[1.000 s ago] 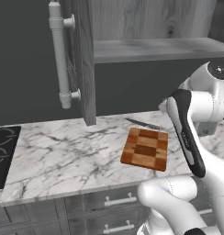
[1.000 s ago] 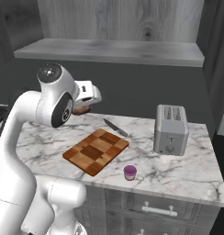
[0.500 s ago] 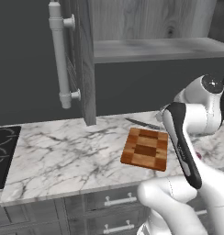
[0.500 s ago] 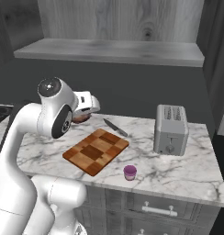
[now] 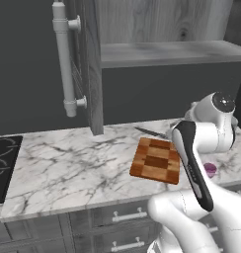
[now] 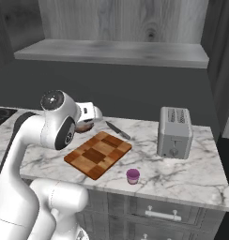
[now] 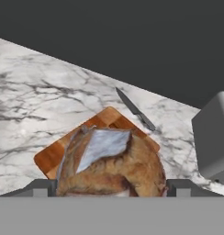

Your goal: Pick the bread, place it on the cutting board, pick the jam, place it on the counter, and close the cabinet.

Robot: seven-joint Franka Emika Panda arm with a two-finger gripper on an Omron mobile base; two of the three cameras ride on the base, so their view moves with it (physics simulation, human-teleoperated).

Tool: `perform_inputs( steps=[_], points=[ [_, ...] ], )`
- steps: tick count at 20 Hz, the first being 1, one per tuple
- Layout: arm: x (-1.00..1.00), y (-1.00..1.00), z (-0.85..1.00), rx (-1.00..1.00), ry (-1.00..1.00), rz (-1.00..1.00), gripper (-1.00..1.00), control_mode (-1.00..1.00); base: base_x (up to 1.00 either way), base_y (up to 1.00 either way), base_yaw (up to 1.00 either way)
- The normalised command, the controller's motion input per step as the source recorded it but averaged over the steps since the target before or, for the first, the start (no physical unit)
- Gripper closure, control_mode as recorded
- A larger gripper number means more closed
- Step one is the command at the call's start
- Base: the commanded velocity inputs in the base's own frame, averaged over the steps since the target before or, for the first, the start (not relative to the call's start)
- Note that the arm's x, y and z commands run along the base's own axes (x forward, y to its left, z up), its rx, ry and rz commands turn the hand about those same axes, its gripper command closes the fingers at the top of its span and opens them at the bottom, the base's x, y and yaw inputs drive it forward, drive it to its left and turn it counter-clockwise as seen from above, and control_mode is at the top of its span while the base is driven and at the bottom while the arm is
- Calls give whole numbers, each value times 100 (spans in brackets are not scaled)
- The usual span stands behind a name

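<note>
My gripper point(image 6: 85, 124) is shut on the bread point(image 7: 114, 166), a brown roll with a pale patch on top that fills the lower hand view. In the right base view the bread point(image 6: 83, 127) hangs in the air, still well above the cutting board point(image 6: 98, 154). The checkered cutting board point(image 5: 156, 160) lies flat with nothing on it; part of the cutting board point(image 7: 106, 120) shows beyond the roll. The pink-purple jam point(image 6: 133, 176) stands on the marble in front of the board, near the edge. The cabinet door point(image 5: 93, 64) stands open.
A knife point(image 6: 117, 130) lies behind the board. A grey toaster point(image 6: 174, 132) stands to its right. The black stovetop point(image 5: 4, 163) is at the counter's left end. The cabinet's long bar handle point(image 5: 63, 59) juts out, and the shelf point(image 6: 111, 49) is overhead.
The hand has come down a little with the bread, which is still well above the board. Board, jam, knife and toaster have stayed put.
</note>
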Motion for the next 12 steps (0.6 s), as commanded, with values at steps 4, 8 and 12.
perform_inputs(
  steps=[4,8,12],
  points=[
    [1,0,-35,0,0,0,100,-100,0,0,0],
    [1,0,-37,0,0,0,100,-100,0,0,0],
    [3,1,-36,0,0,0,100,-100,0,0,0]
  ],
)
